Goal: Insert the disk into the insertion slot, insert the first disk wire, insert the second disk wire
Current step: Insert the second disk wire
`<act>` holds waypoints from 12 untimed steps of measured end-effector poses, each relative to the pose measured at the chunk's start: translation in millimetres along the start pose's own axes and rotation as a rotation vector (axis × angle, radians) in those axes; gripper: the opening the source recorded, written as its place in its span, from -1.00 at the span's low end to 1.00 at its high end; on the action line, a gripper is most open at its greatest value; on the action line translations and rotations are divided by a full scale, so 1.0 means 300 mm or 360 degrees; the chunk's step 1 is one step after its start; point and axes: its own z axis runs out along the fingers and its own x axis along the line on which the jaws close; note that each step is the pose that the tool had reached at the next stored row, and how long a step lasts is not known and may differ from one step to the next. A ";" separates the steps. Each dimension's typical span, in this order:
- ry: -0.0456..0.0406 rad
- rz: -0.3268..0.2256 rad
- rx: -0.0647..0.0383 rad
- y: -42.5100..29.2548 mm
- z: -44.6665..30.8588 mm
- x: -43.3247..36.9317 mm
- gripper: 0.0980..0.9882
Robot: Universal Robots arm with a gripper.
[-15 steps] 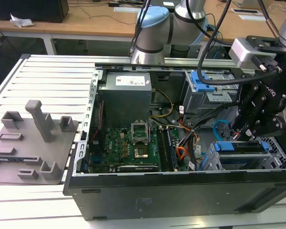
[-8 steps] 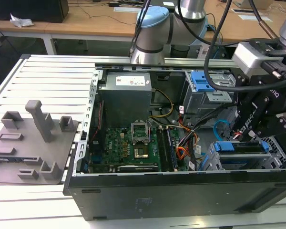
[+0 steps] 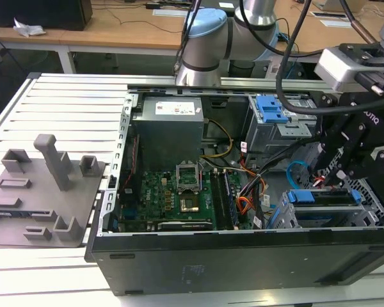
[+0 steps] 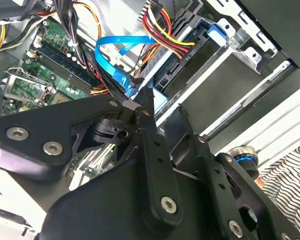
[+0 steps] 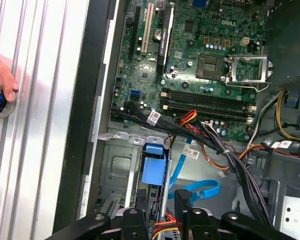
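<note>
My gripper [image 3: 333, 176] hangs inside the open computer case [image 3: 243, 262] at the exterior view's right, jaws apart with nothing clamped between them. The disk [image 3: 323, 197] sits in the insertion slot [image 3: 373, 194], just below me at six o'clock, its long axis running nine to three. The second disk wire [image 3: 297, 171] loops at my nine o'clock. In the second wrist view its dark plug [image 4: 136, 80] lies just beside my fingertips [image 4: 148, 100]. The power supply [image 3: 169, 134] bears a white label [image 3: 178, 107], whose print I leave unread.
</note>
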 end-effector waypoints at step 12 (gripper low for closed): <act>0.0013 -0.0116 0.0001 -0.010 -0.002 -0.073 -0.41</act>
